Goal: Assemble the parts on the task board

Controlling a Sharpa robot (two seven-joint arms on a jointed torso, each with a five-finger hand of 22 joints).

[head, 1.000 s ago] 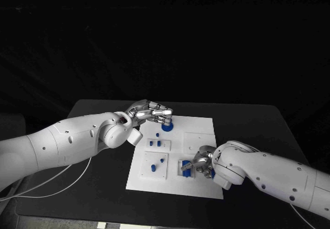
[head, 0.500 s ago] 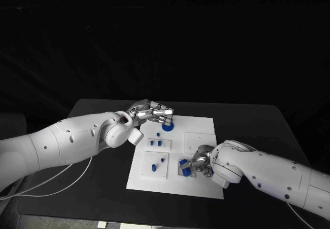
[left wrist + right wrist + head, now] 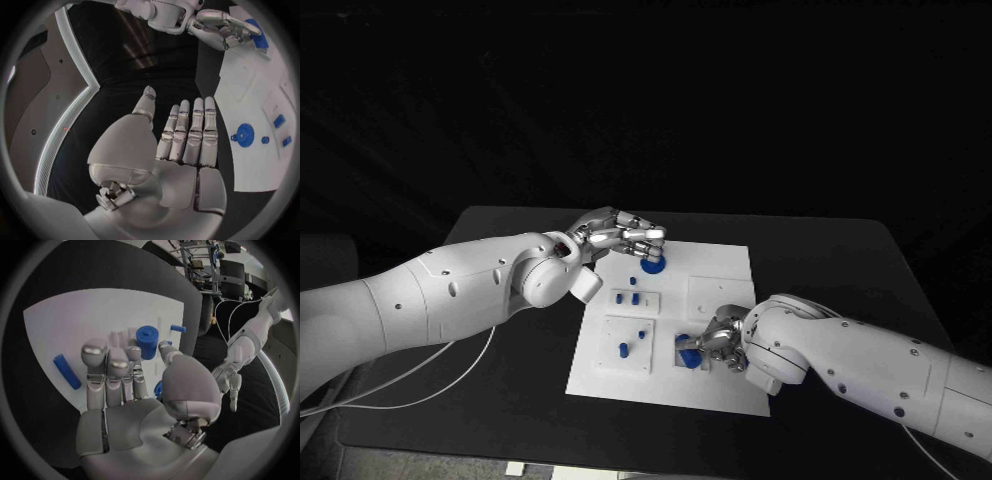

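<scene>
The white task board (image 3: pixel 720 268) lies in the middle of the black table. My left hand (image 3: pixel 617 235) hovers over its far left corner, flat and holding nothing (image 3: pixel 181 145). A round blue part (image 3: pixel 651 265) sits on the board just beside it (image 3: pixel 244 135). My right hand (image 3: pixel 720 345) is low over the board's near right area. Its thumb touches a blue cylinder (image 3: pixel 147 341) lying on its side, which is also in the head view (image 3: pixel 687 348). A blue bar (image 3: pixel 66 371) lies flat near that hand.
Small blue pegs (image 3: pixel 630 297) stand in the board's left panels, with more (image 3: pixel 625 348) nearer the front. A small blue peg (image 3: pixel 178 328) lies beyond the cylinder. Black table (image 3: pixel 502 380) surrounds the board, and a white cable (image 3: pixel 437 385) trails at the left.
My right hand has shifted slightly left over the near right panel, and the blue cylinder now shows at its fingertips. The left hand has barely moved.
</scene>
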